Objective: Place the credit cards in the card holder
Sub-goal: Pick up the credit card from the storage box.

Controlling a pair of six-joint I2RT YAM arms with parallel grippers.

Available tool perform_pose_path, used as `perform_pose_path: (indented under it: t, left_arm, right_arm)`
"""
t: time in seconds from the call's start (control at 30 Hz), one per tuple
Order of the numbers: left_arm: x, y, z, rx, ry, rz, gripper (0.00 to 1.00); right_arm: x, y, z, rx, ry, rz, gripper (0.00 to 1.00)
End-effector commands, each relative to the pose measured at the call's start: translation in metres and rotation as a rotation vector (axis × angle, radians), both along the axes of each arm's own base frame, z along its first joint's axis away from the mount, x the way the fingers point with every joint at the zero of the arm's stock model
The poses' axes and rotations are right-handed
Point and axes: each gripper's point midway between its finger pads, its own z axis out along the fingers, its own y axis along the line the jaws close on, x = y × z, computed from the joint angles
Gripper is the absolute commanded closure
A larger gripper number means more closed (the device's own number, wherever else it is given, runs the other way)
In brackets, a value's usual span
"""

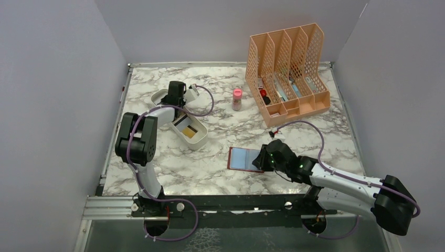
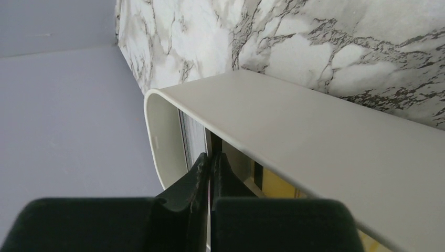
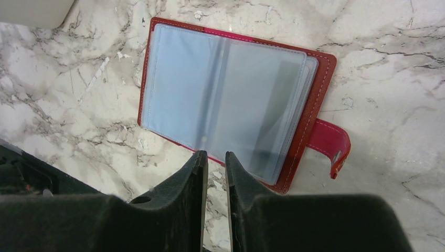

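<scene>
The red card holder (image 1: 242, 158) (image 3: 225, 100) lies open on the marble, clear sleeves up and its strap to the right. My right gripper (image 1: 261, 160) (image 3: 216, 156) hovers at its near edge, jaws almost together with nothing between them. A white tray (image 1: 157, 96) (image 2: 294, 131) at the left holds cards, among them a yellow card (image 1: 190, 131) (image 2: 275, 184). My left gripper (image 1: 176, 101) (image 2: 211, 157) dips into the tray, shut on a thin credit card (image 2: 212, 143) seen edge-on.
A peach file organizer (image 1: 288, 68) with small items stands at the back right. A pink-capped bottle (image 1: 237, 98) stands between it and the tray. Grey walls enclose the table on the left, back and right.
</scene>
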Motion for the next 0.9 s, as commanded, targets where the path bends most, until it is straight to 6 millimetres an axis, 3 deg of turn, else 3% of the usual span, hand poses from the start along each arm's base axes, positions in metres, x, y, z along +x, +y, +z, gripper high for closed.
perform_pose_path:
  t: [0.0,0.23,0.43,0.6,0.87]
  left_arm:
    - [0.009,0.002,0.037,-0.018,-0.063,0.031,1.0]
    - [-0.022,-0.015,0.039,-0.185,0.009,0.067,1.0]
    - [-0.036,-0.026,0.061,-0.238,-0.028,0.073,1.0]
    - [-0.04,-0.049,0.093,-0.441,-0.103,0.103,1.0]
    - [-0.064,-0.107,0.158,-0.877,-0.18,0.034,1.0]
  right_arm:
    - [0.003,0.002,0.004,0.012,-0.028,0.002,0.76]
    - [0.002,0.004,0.001,0.016,-0.019,0.01,0.76]
    - [0.002,0.009,0.002,0.027,-0.011,0.025,0.76]
    - [0.001,0.008,0.005,0.033,-0.012,0.018,0.76]
    - [-0.003,-0.001,0.005,0.029,0.007,-0.015,0.76]
